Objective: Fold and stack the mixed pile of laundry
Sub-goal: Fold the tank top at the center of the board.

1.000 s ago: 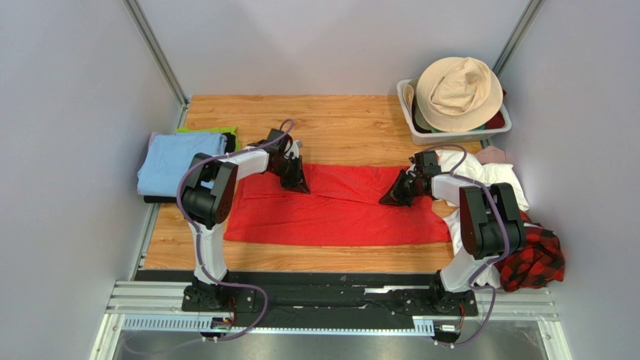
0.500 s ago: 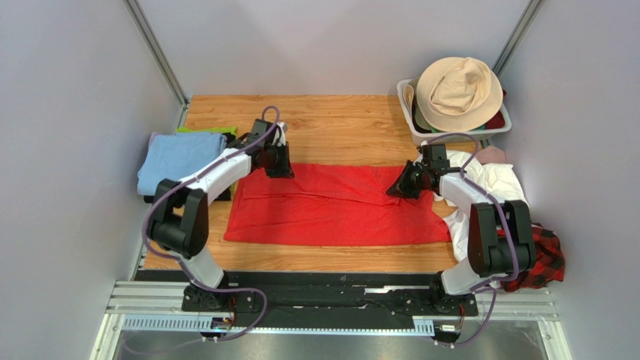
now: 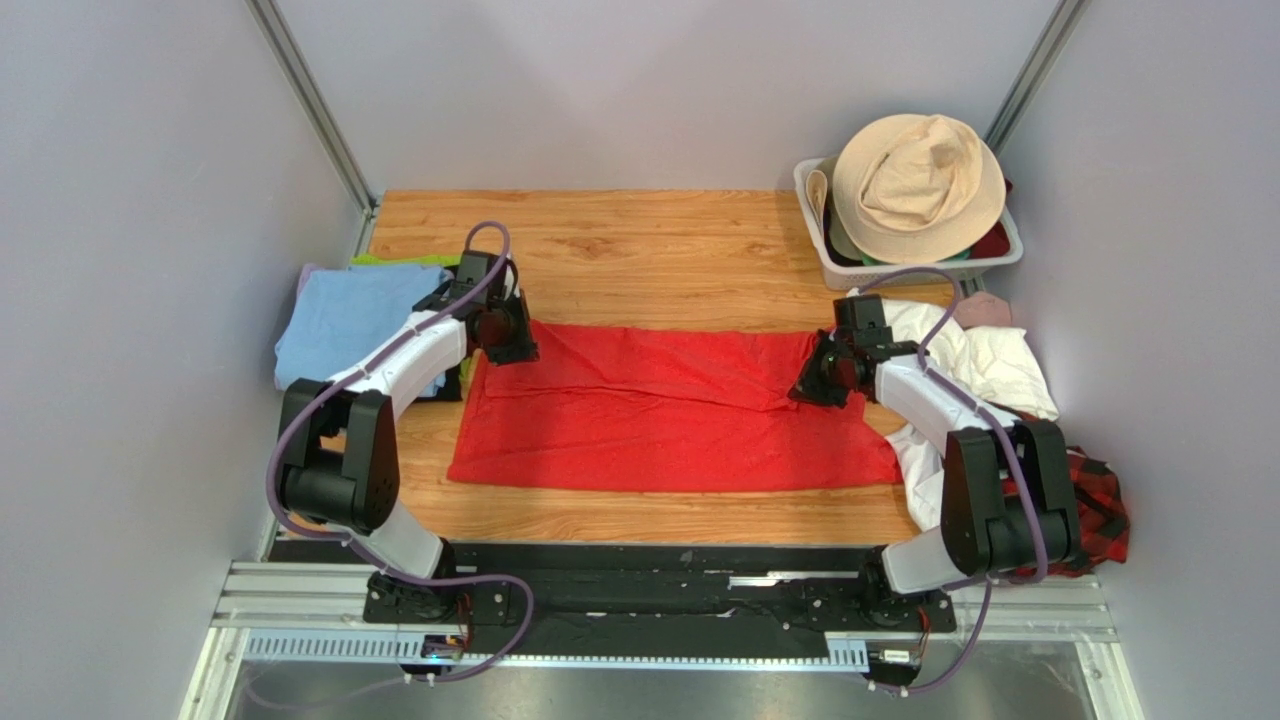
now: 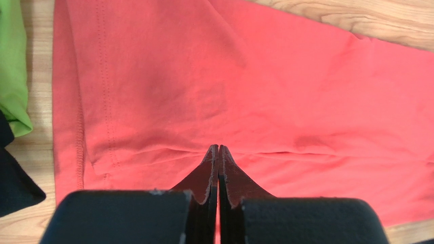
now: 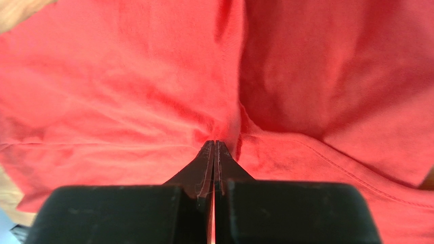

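Both arms have swung outward since a second ago, the left gripper (image 3: 507,336) further than the right gripper (image 3: 822,378). That has left the far edge of the red T-shirt (image 3: 661,428) where it was on the table (image 3: 646,248).

The shirt lies mid-table as a long flat band. The rest of the pile waits at the right:
- white cloths (image 3: 984,360) beside the right arm
- plaid shirt (image 3: 1094,510) at the near right corner
- pink piece (image 3: 984,309) just by the basket (image 3: 902,270)

Both jaws are shut and empty above red cloth. In the right wrist view, puckers run beneath the tips. The left tips are raised above a crease, holding nothing.

Risks:
- Pulling apart more could slip the thin left pinch free and drop that corner.
- An uneven pull would skew the band.
- The left end is close to the light blue cloth (image 3: 353,315), so more travel could snag it.
- The right arm could snag the white cloths.
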